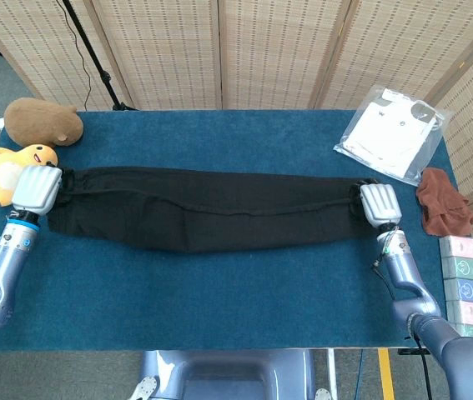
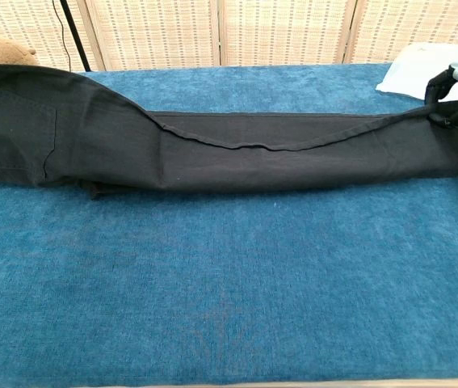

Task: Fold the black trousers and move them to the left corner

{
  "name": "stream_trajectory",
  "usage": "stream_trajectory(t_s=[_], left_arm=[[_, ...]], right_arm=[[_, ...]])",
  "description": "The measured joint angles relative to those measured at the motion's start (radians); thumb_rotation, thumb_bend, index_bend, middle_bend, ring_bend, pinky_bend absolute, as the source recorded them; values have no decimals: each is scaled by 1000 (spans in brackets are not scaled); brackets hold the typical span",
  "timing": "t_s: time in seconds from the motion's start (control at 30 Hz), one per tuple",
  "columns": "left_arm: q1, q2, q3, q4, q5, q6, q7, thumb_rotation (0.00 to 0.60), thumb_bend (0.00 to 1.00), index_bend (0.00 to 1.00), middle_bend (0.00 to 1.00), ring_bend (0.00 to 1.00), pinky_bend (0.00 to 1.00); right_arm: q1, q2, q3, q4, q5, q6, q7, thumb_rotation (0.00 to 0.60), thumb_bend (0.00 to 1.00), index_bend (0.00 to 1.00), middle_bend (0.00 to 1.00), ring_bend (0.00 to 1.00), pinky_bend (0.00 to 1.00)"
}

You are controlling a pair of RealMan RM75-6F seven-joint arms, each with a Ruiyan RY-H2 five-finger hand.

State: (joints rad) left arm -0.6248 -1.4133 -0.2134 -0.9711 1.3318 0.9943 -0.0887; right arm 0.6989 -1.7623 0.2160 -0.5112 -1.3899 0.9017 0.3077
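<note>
No words, brands or numbers can be read anywhere. The clear bag (image 1: 393, 132) of white cloth beyond the right hand (image 1: 379, 204) carries small dark marks, and the stacked boxes (image 1: 467, 291) show round emblems, all too small to read.
</note>
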Motion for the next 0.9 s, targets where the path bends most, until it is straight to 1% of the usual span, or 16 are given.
stream_trajectory(t_s=[0.17, 0.43, 0.63, 0.9], left_arm=[[-8, -9, -13, 22, -15, 2, -16, 600, 351, 687, 636, 566, 638], [-17, -16, -36, 43, -28, 31, -37, 600, 350, 687, 636, 566, 638], [-32, -26, -57, 56, -65, 19, -4, 600, 350, 687, 636, 566, 638], [-59, -52, -74, 89, -117, -26, 49, 600, 350, 687, 636, 566, 638]], right_arm=[[42, -23, 7, 57, 7, -34, 17, 600, 524, 629, 451, 320, 497], [79, -47, 17, 129, 27, -90, 32, 600, 527, 630, 452, 320, 497], [105, -61, 25, 180, 44, -150, 40, 600, 527, 630, 452, 320, 497], [148, -89, 39, 259, 72, -247, 51, 600, 527, 630, 452, 320, 497]])
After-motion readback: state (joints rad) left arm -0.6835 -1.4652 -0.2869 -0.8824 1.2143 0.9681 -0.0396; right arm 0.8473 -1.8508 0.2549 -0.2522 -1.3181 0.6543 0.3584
